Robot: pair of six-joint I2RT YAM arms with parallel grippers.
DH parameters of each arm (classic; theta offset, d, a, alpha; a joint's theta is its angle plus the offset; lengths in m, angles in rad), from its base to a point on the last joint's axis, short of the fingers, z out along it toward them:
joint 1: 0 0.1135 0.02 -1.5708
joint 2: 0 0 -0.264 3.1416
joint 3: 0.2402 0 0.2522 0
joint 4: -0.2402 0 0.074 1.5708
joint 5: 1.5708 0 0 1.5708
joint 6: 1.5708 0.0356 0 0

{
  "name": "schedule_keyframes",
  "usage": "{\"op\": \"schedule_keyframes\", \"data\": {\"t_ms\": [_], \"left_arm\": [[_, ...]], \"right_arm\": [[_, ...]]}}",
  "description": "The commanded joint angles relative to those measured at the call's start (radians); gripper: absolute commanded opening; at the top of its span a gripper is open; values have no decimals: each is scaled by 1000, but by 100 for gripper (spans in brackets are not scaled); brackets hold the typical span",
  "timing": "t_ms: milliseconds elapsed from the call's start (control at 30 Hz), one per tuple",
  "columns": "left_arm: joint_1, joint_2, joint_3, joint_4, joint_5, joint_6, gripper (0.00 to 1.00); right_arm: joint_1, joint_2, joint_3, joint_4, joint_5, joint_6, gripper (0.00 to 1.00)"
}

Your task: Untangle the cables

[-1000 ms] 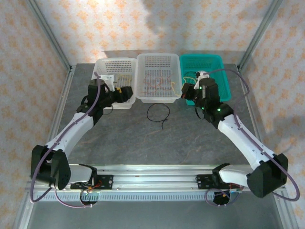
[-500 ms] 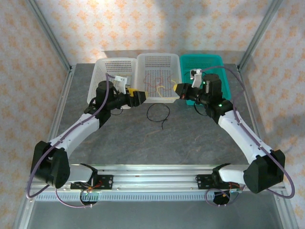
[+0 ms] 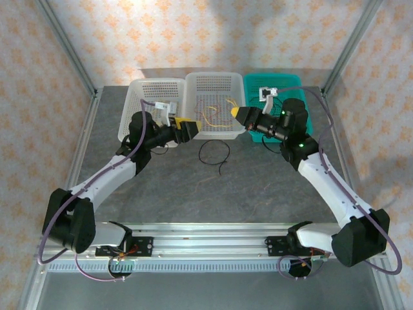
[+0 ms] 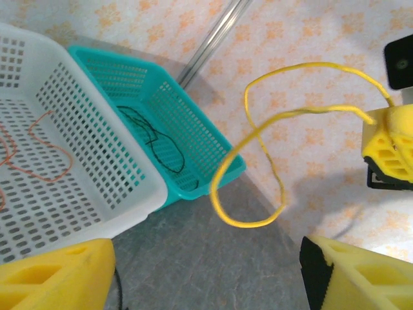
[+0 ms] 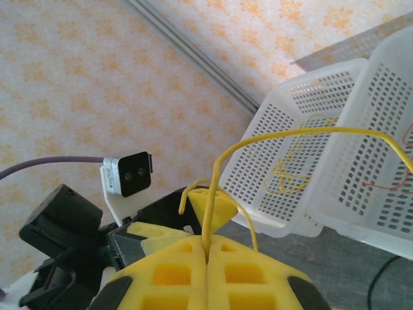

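Right gripper (image 5: 206, 248) is closed tight on one end of a yellow cable (image 5: 310, 130), the wire pinched between its yellow fingers at the bottom of the right wrist view. From there the cable rises and arcs toward the right of the frame. In the overhead view this gripper sits just right of centre, in front of the teal basket (image 3: 303, 106), and the cable hangs in the air over the middle white basket (image 3: 193, 132).

Left gripper (image 4: 206, 271) is wide open and holds nothing. Its two yellow fingers sit at the bottom corners of the left wrist view, and the cable's hanging loop is in the middle of that frame, clear of both fingers.

A black cable (image 3: 201, 154) lies in a loose loop on the desk (image 3: 258, 187), below the middle basket in the overhead view. A second black cable (image 4: 151, 139) lies in the teal basket, a reddish cable (image 4: 64, 158) in the middle white basket, and another yellow cable (image 5: 284, 174) in the left white basket (image 3: 139, 84).
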Motion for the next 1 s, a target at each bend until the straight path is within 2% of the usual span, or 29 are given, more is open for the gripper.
{"op": "schedule_keyframes", "data": {"t_ms": [0,267,600,767,967], "left_arm": [[-10,19,8,118,64,-42,75],[-24,50,3,210,77,-112,68],[-42,97,23,231,40,-119,50],[-43,108,28,290,62,-156,46],[-42,119,40,280,60,-143,30]], "right_arm": [[-5,-19,-12,73,-40,35,0],[-4,-53,-38,150,-69,94,0],[-5,-62,-59,182,-90,135,0],[-4,-57,-66,164,-97,132,0],[-3,-54,-68,160,-87,123,0]]}}
